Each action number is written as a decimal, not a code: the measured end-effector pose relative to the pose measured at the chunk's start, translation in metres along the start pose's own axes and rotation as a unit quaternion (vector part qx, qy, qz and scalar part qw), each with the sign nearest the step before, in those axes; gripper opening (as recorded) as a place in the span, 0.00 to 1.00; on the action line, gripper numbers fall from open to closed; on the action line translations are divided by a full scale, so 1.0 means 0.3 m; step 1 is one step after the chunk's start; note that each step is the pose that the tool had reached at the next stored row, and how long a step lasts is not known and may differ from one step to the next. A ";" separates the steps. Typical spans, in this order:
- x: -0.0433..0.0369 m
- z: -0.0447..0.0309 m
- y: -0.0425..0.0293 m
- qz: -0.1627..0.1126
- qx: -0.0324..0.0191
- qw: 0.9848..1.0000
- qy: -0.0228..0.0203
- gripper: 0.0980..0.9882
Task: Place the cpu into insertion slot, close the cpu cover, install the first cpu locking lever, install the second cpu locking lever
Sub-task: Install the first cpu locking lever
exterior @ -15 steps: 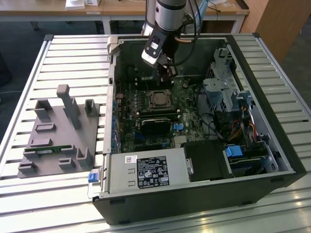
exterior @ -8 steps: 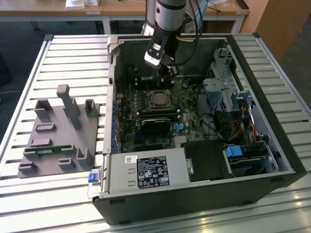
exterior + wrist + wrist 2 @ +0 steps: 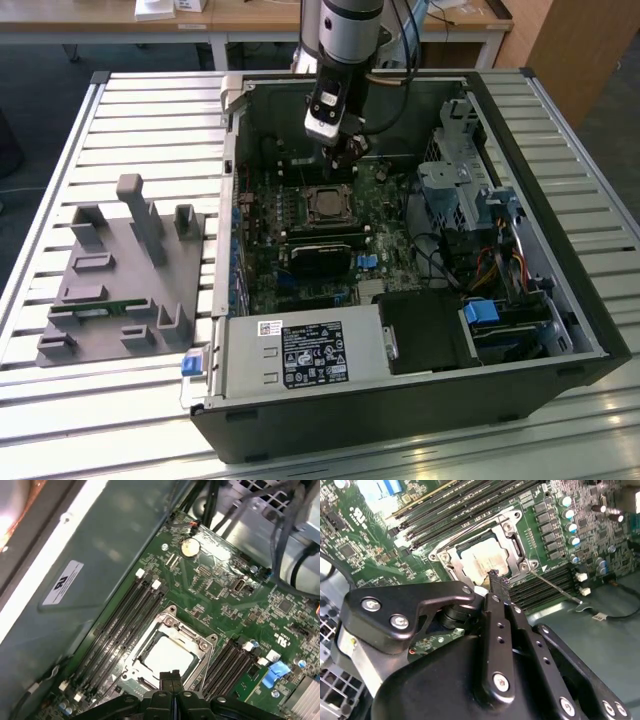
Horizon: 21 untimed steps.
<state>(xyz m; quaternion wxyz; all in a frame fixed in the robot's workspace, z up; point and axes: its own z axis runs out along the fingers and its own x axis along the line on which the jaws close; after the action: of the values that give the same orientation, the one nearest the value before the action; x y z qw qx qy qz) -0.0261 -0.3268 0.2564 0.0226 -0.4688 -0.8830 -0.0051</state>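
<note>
The cpu (image 3: 481, 562) lies flat in the insertion slot (image 3: 451, 562), its dull silver top (image 3: 167, 657) showing. The cpu cover (image 3: 512, 545), a silver frame, lies down around the chip; in the first wrist view its edge (image 3: 192, 636) frames the cut-out. A thin metal locking lever (image 3: 555, 586) sticks out from one socket corner across the black memory slots. My gripper (image 3: 496, 578) hangs just above the socket's edge, fingers shut together with nothing between them. The gripper (image 3: 345, 160) hovers just behind the socket (image 3: 328, 205) in the exterior view, and over the socket's rim (image 3: 170, 676) in the first wrist view.
The open computer case (image 3: 580, 330) lies on a slatted metal table (image 3: 150, 100). Black memory slots (image 3: 122, 625) flank the socket on both sides. A dark card (image 3: 320, 255) sits in front of the socket, drive cages and cables (image 3: 470, 200) at the exterior view's right, a grey fixture (image 3: 125, 275) at its left.
</note>
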 end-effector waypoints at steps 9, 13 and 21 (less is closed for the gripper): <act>0.000 0.000 0.000 -0.031 0.001 1.000 0.000 0.01; 0.000 0.000 0.000 -0.044 0.002 0.999 -0.001 0.01; 0.000 0.000 0.000 -0.073 0.003 0.997 -0.001 0.01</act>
<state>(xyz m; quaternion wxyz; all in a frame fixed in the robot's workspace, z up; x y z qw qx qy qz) -0.0261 -0.3268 0.2564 0.0229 -0.4034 -0.9147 -0.0035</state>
